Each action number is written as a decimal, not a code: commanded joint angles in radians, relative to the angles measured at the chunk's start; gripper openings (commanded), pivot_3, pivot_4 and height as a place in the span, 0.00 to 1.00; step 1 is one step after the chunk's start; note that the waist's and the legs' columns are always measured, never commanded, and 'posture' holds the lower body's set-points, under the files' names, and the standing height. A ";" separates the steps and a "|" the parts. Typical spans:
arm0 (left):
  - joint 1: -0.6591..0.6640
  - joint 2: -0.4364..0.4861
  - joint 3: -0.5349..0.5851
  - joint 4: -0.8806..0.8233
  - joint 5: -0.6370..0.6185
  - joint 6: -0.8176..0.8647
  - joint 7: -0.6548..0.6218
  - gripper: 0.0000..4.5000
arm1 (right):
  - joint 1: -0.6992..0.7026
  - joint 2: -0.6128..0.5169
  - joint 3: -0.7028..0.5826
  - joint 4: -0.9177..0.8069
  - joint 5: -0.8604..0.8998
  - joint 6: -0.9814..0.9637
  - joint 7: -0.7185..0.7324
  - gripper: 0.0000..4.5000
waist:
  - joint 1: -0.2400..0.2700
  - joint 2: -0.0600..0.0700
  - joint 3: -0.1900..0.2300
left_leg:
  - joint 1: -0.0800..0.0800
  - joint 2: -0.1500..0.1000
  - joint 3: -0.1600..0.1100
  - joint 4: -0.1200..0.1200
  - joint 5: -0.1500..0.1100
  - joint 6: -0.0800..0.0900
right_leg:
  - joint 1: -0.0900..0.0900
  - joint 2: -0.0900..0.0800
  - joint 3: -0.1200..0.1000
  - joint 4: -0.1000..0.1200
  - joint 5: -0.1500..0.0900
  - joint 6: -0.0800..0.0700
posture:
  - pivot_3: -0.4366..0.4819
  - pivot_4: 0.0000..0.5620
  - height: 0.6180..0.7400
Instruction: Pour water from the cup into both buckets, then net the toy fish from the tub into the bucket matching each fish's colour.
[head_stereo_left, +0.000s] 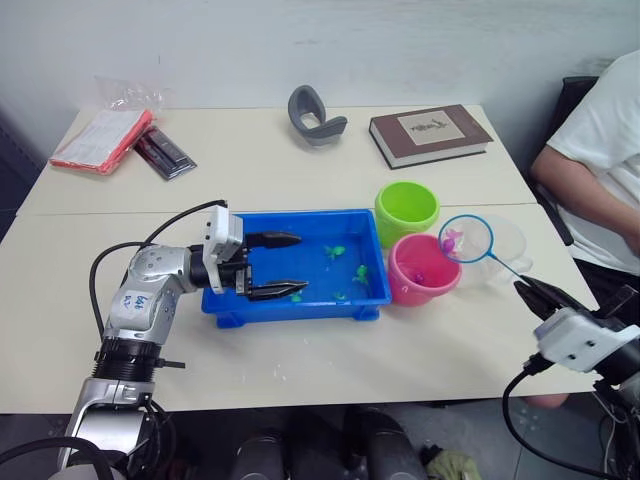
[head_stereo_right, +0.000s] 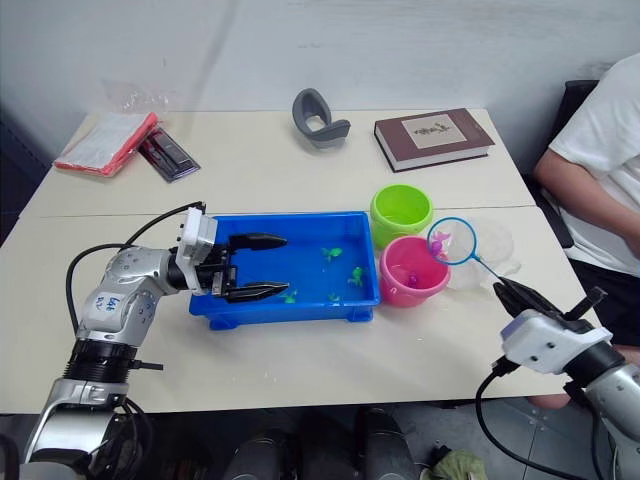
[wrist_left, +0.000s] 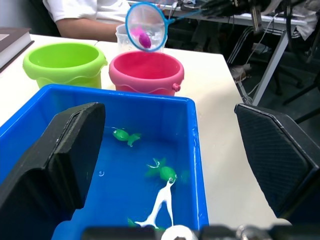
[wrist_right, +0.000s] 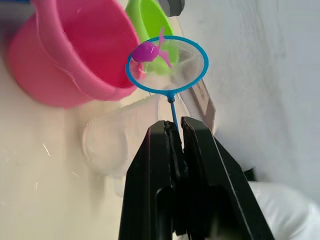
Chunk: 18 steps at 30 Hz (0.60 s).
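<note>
- Nearest the robot on the right, the right gripper (head_stereo_left: 538, 293) has its two black fingers pressed together on the thin handle of the net (head_stereo_left: 467, 238), holding it raised.
- On the left side, the left gripper (head_stereo_left: 276, 265) reaches over the near left end of the blue tub (head_stereo_left: 222, 300), its fingers spread wide apart and holding nothing.
- Several green toy fish (wrist_left: 167, 173) lie in the tub's water toward its right half, loose from one another.
- Just beside the tub's right end stands the pink bucket (head_stereo_left: 422, 270), touching or nearly touching the tub's rim.
- The blue hoop of the net hangs over the pink bucket's right edge, in front of the clear cup (head_stereo_left: 510, 243); a pink toy fish (wrist_right: 147, 50) sits in the mesh at the hoop's left rim.
- The cup stands on the table just right of the pink bucket.
- Behind the pink bucket, close against it, stands the lime green bucket (head_stereo_left: 406, 207).
- At the table's right edge sits a person in a white shirt (head_stereo_left: 600, 130).
- Farther back lie a brown book (head_stereo_left: 429, 134), a grey curved object (head_stereo_left: 314, 115), and, at the far left, a red-edged packet (head_stereo_left: 100, 139) beside a dark strip (head_stereo_left: 164, 152).
</note>
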 joint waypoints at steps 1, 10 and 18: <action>0.003 -0.003 0.014 -0.024 0.000 -0.021 0.013 0.99 | -0.001 -0.039 -0.019 0.030 -0.128 -0.170 -0.106 0.00 | 0.000 0.000 0.000 | 0.002 0.000 0.000 0.000 0.000 0.000 | 0.001 0.000 0.000 -0.001 0.000 0.000 | 0.48 0.27 1.00; 0.007 -0.007 0.011 -0.025 -0.002 -0.033 0.027 0.99 | -0.045 -0.071 -0.024 0.067 -0.344 -0.265 -0.309 0.00 | -0.002 0.000 0.000 | 0.010 0.002 0.000 -0.002 -0.001 -0.002 | 0.008 0.002 0.011 -0.001 -0.001 -0.001 | 0.48 0.27 1.00; 0.028 0.023 0.054 -0.038 -0.039 -0.023 0.005 0.99 | -0.066 -0.041 0.091 -0.053 0.201 0.021 -0.105 0.00 | -0.006 0.000 0.000 | 0.011 0.003 0.001 -0.002 -0.001 -0.002 | 0.009 0.005 0.014 -0.001 -0.001 -0.001 | 0.48 0.27 1.00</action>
